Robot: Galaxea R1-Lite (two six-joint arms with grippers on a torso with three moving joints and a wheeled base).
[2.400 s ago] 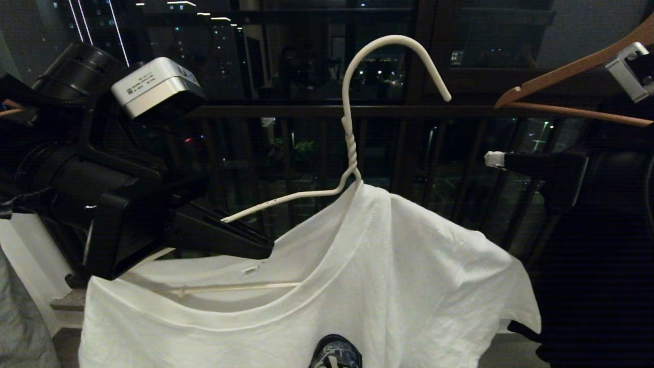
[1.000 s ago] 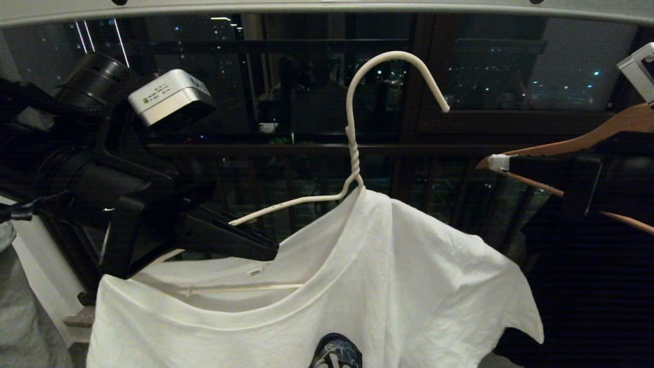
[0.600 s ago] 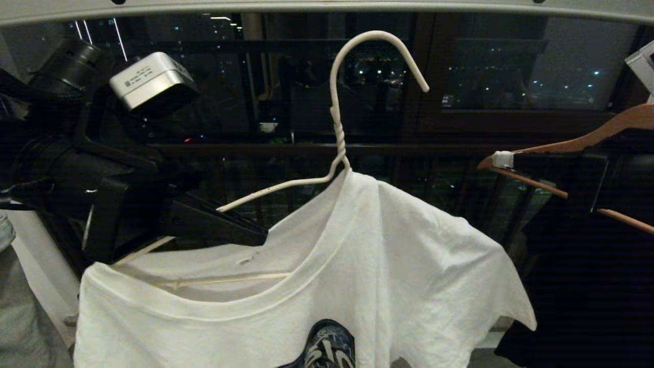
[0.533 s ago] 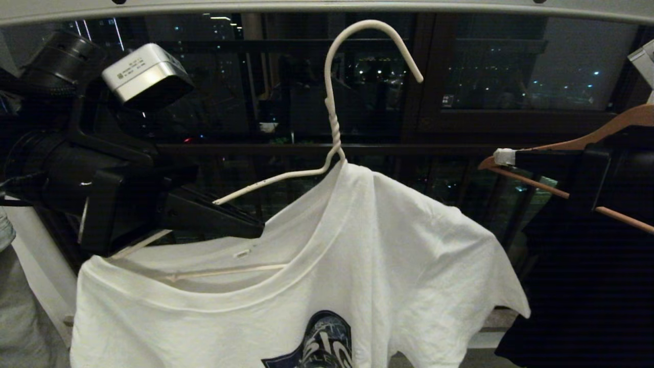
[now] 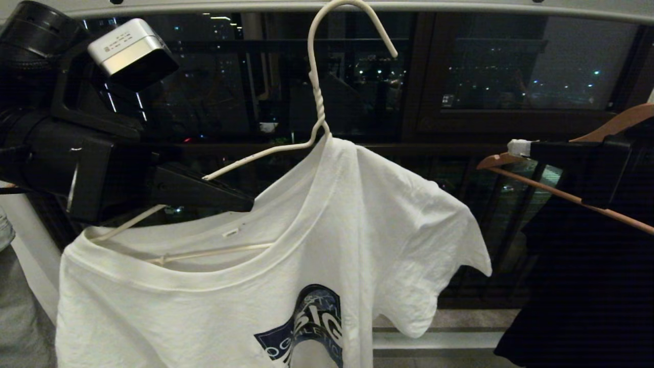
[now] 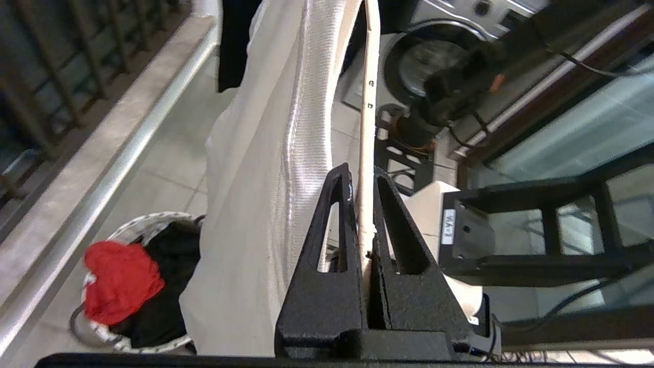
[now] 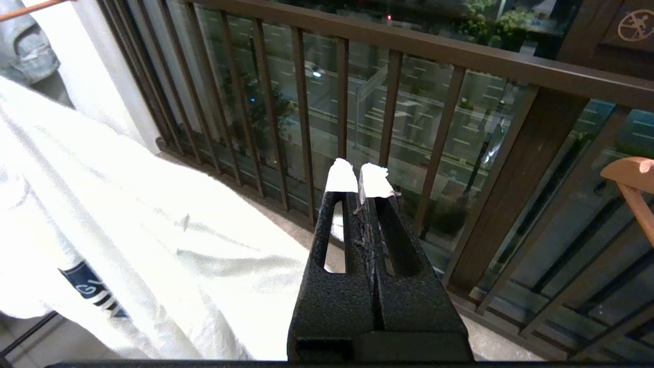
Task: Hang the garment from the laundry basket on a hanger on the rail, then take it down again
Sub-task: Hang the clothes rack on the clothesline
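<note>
The white garment (image 5: 317,245) with its dark blue logo hangs on the thin white hanger (image 5: 316,102). One shoulder is on the wire and the other side sags below the bare arm. My left gripper (image 5: 245,202) is shut on that bare arm; in the left wrist view the wire (image 6: 369,76) runs between the jaws of the left gripper (image 6: 361,179). The hook's top reaches the level of the pale rail (image 5: 460,7); whether it is over it I cannot tell. My right gripper (image 5: 516,148) is shut and empty, right of the shirt. The laundry basket (image 6: 148,221) stands on the floor below.
A brown wooden hanger (image 5: 587,138) carrying a black garment (image 5: 577,286) hangs at the right, close behind my right gripper. The dark balcony railing (image 5: 409,148) runs behind. The basket holds a red cloth (image 6: 120,281) and a black one. Grey-blue cloth (image 5: 15,306) hangs at the left edge.
The view first tilted up, bringing the rail in. Since then my left gripper has lifted the hanger and shirt up and to the left, so the hook's top has risen to the rail.
</note>
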